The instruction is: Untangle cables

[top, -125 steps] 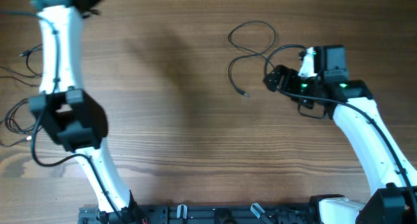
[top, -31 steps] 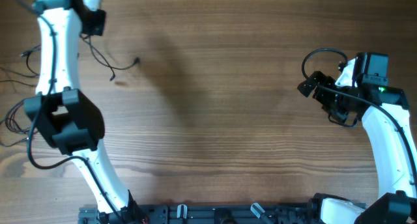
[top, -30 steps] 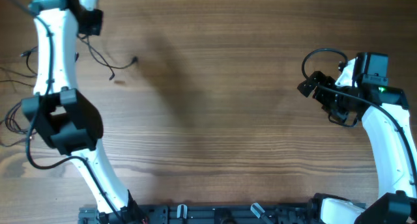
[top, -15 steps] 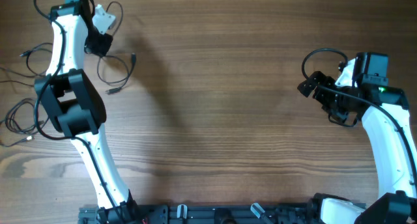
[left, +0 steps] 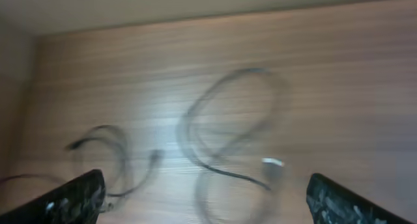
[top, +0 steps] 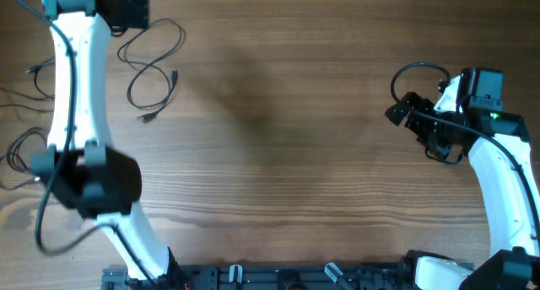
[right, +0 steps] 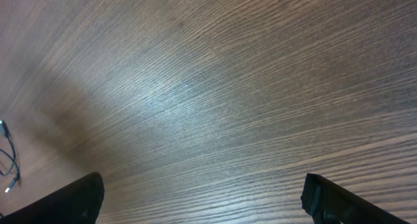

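Overhead: the left arm stretches to the far left corner, left claw [top: 126,10] just beside a looped cable [top: 153,61] lying on the surface [top: 287,155]. The right arm is bent at the right edge, right claw [top: 403,111] pointing left.
Left wrist: fingers wide apart, with the cable blurred on the wood beneath, apart from them.
Right wrist: fingers wide apart over wood.

Thin black cables [top: 153,64] loop at ten o'clock on a brown, fine-grained wooden table [top: 278,138]. The white arms [top: 72,79] have black joints, with green lights [top: 490,115] at three o'clock.
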You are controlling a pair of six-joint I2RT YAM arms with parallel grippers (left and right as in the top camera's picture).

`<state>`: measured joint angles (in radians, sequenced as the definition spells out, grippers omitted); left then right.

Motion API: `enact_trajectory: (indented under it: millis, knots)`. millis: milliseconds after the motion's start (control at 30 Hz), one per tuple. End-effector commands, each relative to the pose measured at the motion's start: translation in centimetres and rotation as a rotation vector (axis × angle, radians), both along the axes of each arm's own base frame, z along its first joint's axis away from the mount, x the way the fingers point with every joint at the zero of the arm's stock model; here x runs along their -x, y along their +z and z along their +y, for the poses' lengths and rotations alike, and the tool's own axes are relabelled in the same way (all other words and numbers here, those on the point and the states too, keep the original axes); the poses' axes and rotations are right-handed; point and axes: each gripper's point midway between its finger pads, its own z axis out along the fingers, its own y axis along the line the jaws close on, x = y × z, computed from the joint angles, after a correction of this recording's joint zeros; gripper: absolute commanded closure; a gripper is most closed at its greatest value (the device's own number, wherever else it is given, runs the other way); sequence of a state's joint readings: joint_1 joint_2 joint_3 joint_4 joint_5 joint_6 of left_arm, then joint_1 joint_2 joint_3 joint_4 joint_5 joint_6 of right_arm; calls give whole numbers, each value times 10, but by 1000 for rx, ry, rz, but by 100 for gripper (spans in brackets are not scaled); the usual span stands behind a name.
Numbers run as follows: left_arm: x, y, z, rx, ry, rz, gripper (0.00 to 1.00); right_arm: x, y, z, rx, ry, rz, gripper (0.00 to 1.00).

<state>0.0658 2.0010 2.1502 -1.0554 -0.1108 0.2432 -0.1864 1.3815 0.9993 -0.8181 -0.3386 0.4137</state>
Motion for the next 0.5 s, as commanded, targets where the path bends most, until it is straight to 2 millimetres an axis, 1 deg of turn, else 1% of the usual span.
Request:
enact_trajectory:
  millis: [0,33,100,200,233,367,433,467]
  knots:
    - [29,42,-84,352,-231,-40,0,-4,10,-3,23,11,-37,0]
    - [36,47,-92,365,-263,-39,0,-4,10,-3,23,11,-37,0]
    - [46,50,-100,362,-292,-22,0,-4,10,-3,23,11,-37,1]
    - [74,49,-110,361,-319,53,0,-4,10,-3,23,11,-37,0]
    - [80,51,-112,361,-322,62,0,-4,10,-3,23,11,-37,0]
    - [107,72,-128,355,-368,51,0,-4,10,-3,23,11,-37,0]
    - [127,81,-139,321,-443,57,1,-4,10,-3,23,12,-37,0]
    - [143,86,-146,299,-493,62,0,-4,10,-3,23,11,-37,0]
